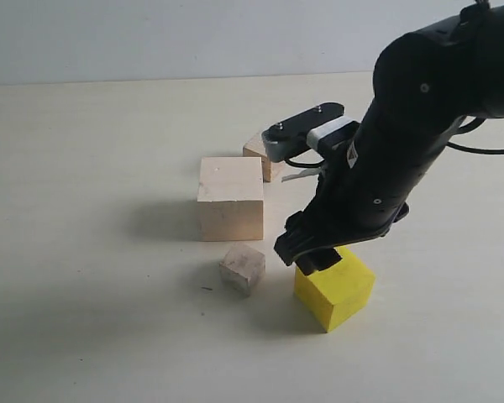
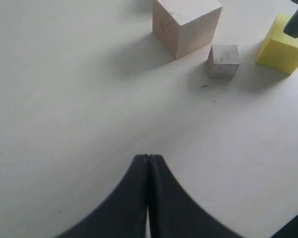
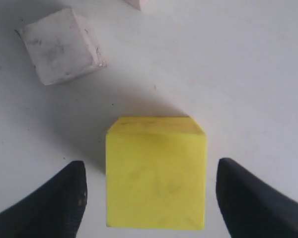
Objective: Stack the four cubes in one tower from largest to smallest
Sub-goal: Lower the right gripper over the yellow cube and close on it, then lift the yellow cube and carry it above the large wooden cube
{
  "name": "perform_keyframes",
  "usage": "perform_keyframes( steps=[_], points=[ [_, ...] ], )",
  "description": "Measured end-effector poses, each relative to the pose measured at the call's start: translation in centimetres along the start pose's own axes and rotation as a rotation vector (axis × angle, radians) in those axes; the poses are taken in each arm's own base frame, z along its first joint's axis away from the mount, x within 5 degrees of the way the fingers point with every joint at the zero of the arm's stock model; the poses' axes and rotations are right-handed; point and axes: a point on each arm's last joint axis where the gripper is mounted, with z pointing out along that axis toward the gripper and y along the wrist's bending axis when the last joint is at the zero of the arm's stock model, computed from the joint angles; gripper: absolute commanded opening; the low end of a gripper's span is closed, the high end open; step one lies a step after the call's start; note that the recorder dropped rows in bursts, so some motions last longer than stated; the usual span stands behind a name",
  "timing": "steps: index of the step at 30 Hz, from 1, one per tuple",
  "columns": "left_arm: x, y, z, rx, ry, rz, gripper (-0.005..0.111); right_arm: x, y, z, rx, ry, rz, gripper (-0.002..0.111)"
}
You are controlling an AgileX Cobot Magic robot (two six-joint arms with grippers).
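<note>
Each of the four cubes rests on the table by itself. The large pale wooden cube (image 1: 230, 197) (image 2: 186, 25) is in the middle. A small wooden cube (image 1: 257, 149) peeks out behind it, and the small greyish cube (image 1: 243, 267) (image 2: 223, 60) (image 3: 62, 45) lies in front. The yellow cube (image 1: 336, 290) (image 2: 283, 44) (image 3: 156, 173) sits at the front right. My right gripper (image 1: 315, 256) (image 3: 151, 166) hangs open over it, one finger on each side with a gap to the cube. My left gripper (image 2: 148, 157) is shut on nothing, above bare table.
The pale table (image 1: 84, 252) stretches bare to the left and front. The right arm's black body (image 1: 420, 109) leans in from the upper right and covers part of the small wooden cube at the back.
</note>
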Motion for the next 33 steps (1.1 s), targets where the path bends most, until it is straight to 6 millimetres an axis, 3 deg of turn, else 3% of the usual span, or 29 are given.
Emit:
perform_keyframes(
  steps=[22,25,32,33],
  points=[
    [0.0,0.0,0.0,0.000,-0.003,-0.004,0.000,0.2,-0.3,3.4,0.031,0.120,0.049,0.066],
    [0.0,0.0,0.0,0.000,-0.003,-0.004,0.000,0.3,-0.4,3.4,0.034,0.134,0.057,0.052],
    [0.0,0.0,0.0,0.000,-0.003,-0.004,0.000,0.6,-0.4,3.3,0.037,0.171,0.062,0.000],
    [0.0,0.0,0.0,0.000,-0.003,-0.004,0.000,0.6,-0.4,3.3,0.037,0.179,0.062,0.000]
  ],
)
